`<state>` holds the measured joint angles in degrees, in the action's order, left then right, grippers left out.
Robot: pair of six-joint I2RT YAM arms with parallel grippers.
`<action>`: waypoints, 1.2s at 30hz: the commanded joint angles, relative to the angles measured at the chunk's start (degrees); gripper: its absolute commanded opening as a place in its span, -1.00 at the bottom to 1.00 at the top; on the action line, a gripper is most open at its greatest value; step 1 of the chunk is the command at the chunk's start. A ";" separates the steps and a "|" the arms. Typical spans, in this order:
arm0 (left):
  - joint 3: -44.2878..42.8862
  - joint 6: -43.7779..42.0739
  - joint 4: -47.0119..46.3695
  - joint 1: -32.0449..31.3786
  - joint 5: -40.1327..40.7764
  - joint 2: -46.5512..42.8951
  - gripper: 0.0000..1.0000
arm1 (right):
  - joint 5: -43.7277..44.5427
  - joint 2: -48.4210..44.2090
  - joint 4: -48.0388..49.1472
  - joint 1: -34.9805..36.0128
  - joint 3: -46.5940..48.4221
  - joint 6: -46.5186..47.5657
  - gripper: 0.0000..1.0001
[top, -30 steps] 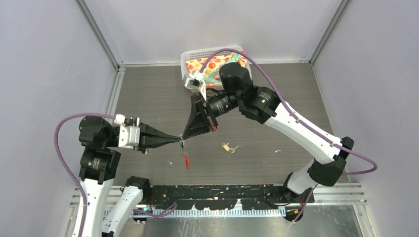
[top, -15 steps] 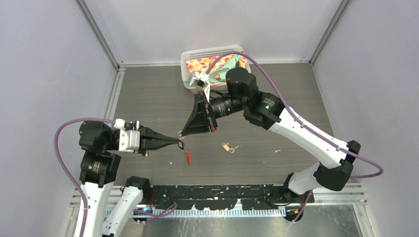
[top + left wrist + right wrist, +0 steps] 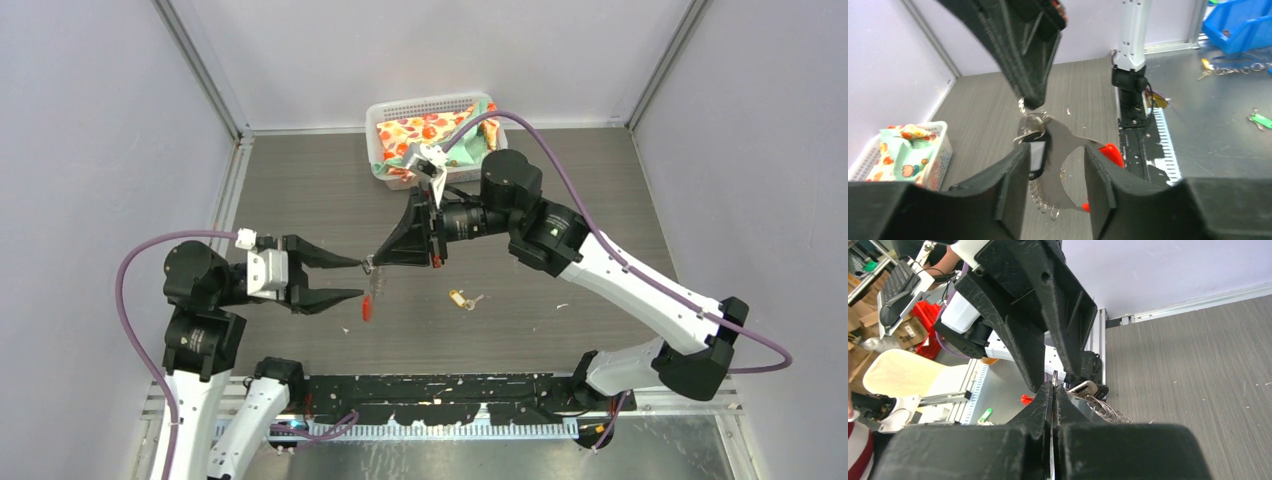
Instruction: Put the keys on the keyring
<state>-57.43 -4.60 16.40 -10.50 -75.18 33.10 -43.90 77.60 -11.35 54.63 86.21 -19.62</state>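
The keyring (image 3: 369, 290), a silver ring with small loops and a red tag (image 3: 367, 308), hangs above the table from my right gripper (image 3: 377, 263), which is shut on its top. A black-headed key (image 3: 1036, 154) hangs on it. My left gripper (image 3: 358, 279) is open, one finger on each side of the hanging keyring (image 3: 1068, 150). The right wrist view shows the fingers (image 3: 1040, 410) pressed together on a thin metal ring (image 3: 1054, 379). The yellow-tagged key (image 3: 459, 298) with its small silver ring lies on the table to the right.
A white basket (image 3: 420, 103) holding a patterned cloth stands at the back, behind the right arm. A black rail (image 3: 450, 390) runs along the near edge between the arm bases. Grey walls close in the left, right and back sides.
My left gripper has opened and let go of the keyring, which now hangs from the right gripper alone. The right arm has shifted slightly right and back.
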 commanded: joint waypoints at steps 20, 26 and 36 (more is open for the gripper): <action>-2.26 37.78 -25.49 -1.54 -3.00 8.13 -0.20 | 3.74 -6.12 12.85 0.41 -6.34 5.78 -0.98; -3.04 38.26 -25.46 -1.87 -3.52 8.55 -0.49 | 5.21 -5.24 9.55 0.48 -5.02 8.20 -0.98; -2.07 34.59 -22.66 -1.90 -2.09 8.94 -0.51 | 5.82 -4.70 8.09 1.72 -3.88 9.96 -0.98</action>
<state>-58.22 31.46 -6.76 -11.97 -77.21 42.00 -39.88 72.77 -3.75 55.77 79.29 -11.84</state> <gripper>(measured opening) 0.249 0.024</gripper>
